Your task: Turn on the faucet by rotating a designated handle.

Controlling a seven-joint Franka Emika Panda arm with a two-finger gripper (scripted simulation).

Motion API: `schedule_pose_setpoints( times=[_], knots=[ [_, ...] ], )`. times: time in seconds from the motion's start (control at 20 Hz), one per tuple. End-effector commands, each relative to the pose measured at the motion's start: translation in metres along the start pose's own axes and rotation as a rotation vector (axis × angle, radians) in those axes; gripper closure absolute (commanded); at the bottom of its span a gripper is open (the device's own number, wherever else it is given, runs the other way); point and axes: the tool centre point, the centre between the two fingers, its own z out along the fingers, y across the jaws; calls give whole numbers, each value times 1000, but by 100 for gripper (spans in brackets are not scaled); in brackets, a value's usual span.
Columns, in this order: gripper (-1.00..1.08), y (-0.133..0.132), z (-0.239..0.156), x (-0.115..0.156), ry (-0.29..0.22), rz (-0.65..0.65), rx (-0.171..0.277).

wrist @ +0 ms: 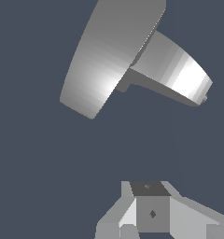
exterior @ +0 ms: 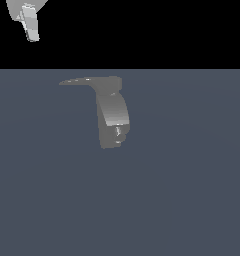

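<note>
On the slate-blue counter (exterior: 182,200), the grey faucet (exterior: 113,117) stands upright near the middle of the exterior view, a small notched detail low on its curved body. Its thin, flat handle (exterior: 82,81) juts from the top toward the exterior view's left, tapering to a point. High at the far left, the robot's gripper (exterior: 32,31) hangs well apart from the faucet, touching nothing; whether its fingers are spread or pressed together cannot be told. From the wrist view, the handle's broad face (wrist: 109,51) shows in the upper part of the frame.

You see a flat slate-blue floor (exterior: 182,200) meeting a featureless black backdrop (exterior: 157,30) along a straight horizon.
</note>
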Motion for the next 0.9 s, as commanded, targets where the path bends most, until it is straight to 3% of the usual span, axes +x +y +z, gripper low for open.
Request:
schedule_pose_setpoints(
  times=[0.0, 0.85],
  knots=[
    [108, -12, 8, 5, 0, 46, 0],
    [108, -84, 65, 62, 8, 374, -13]
  ],
)
